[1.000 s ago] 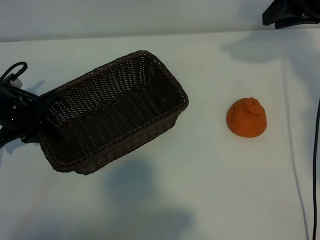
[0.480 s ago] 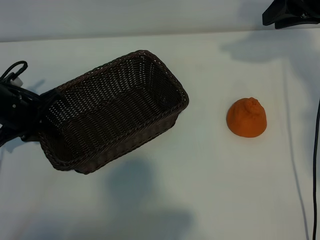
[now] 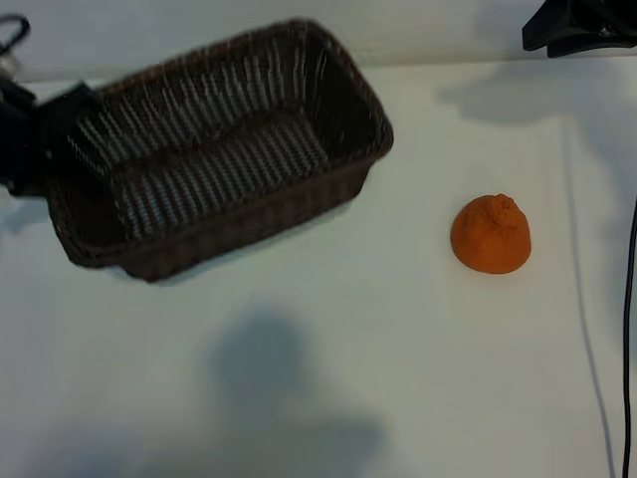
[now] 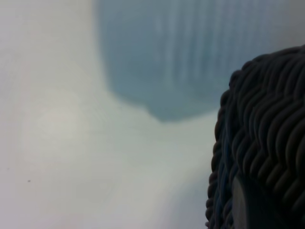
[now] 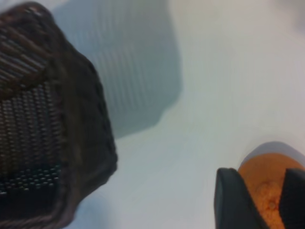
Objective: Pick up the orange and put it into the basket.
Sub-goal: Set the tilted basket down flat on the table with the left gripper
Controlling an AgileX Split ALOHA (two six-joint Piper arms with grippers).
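Basket [image 3: 214, 149] lifted, seemingly clear of table [image 3: 328, 378], orange [image 3: 491, 235] unmoved, apart.

The scene is lit dimly and unevenly from overhead. Soft grey shadows are cast on the white table [image 3: 418, 349], the largest toward six o'clock in the exterior view, another at one o'clock. The basket [image 3: 219, 149] is smeared by motion blur, its weave streaked. The orange [image 3: 491, 235] is rendered sharply there. The right wrist view is soft and out of focus.
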